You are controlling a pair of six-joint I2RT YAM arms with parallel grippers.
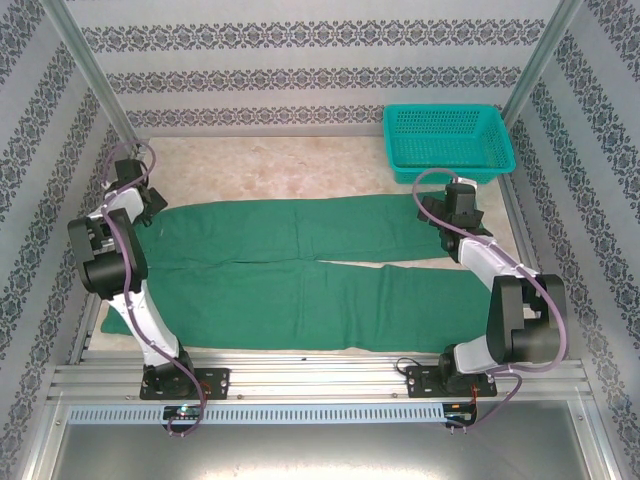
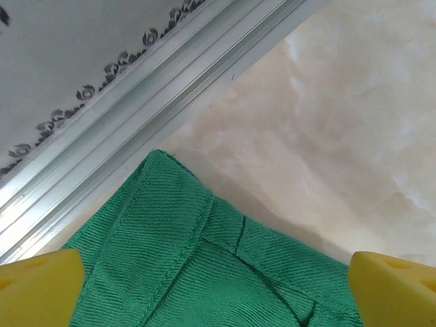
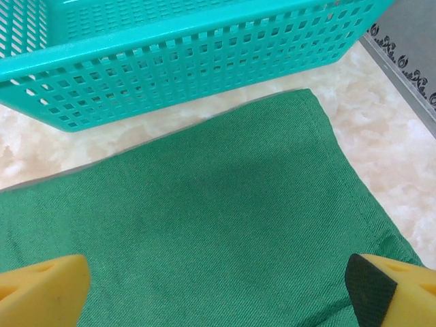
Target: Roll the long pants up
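— Dark green soft cloth is spread flat across the pale marbled tabletop: the long pants are laid sideways, the waist to the left and both legs stretched out to the right.
— Are the legs parted?
— Slightly. A narrow wedge of table is seen between them toward the right, and the near leg is laid close to the arms' bases.
— And the left gripper?
— It is held over the far corner of the waistband, beside the aluminium frame rail. Its yellow fingertips are spread wide apart with nothing clamped, and stitched seams are seen between them.
— The right gripper?
— It is poised above the hem end of the far leg, its yellow pads likewise set wide, with no cloth pinched. Whether the fabric is touched cannot be told.
— And the teal plastic mesh basket?
— It is stood in the far right corner, just beyond that hem. The cloth is not touched by it.
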